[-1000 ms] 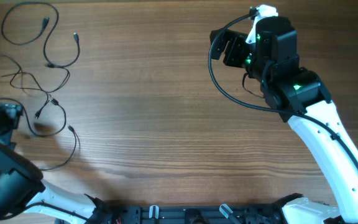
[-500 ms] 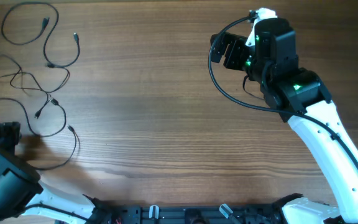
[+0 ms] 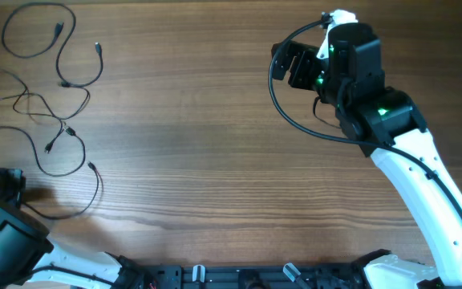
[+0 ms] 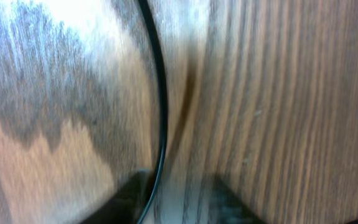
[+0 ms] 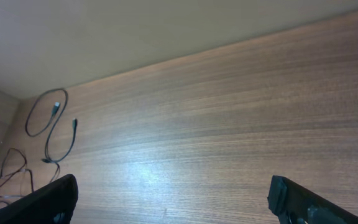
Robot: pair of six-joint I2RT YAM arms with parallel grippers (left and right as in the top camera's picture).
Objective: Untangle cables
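Note:
Several thin black cables [image 3: 34,103] lie as loose curly strands at the table's far left, with one separate loop [image 3: 38,30] at the back corner. My left gripper [image 3: 6,183] sits low at the left edge, over the nearest strand. In the left wrist view that cable [image 4: 160,93] runs down between the two dark fingers [image 4: 126,200], close against the left one, and a gap still shows between the jaws [image 4: 179,210]. My right gripper [image 3: 295,64] hangs high at the back right, wide open and empty [image 5: 179,202]. It sees the cables [image 5: 50,118] far off.
The thick black cable [image 3: 283,112] wired to the right arm loops out beside its wrist. Bare wooden tabletop [image 3: 215,160] lies between the two arms. The left arm's white link [image 3: 79,261] lies along the front edge.
My left gripper has slid toward the front edge along the nearest strand, and its jaws have narrowed around it. The right arm has not moved.

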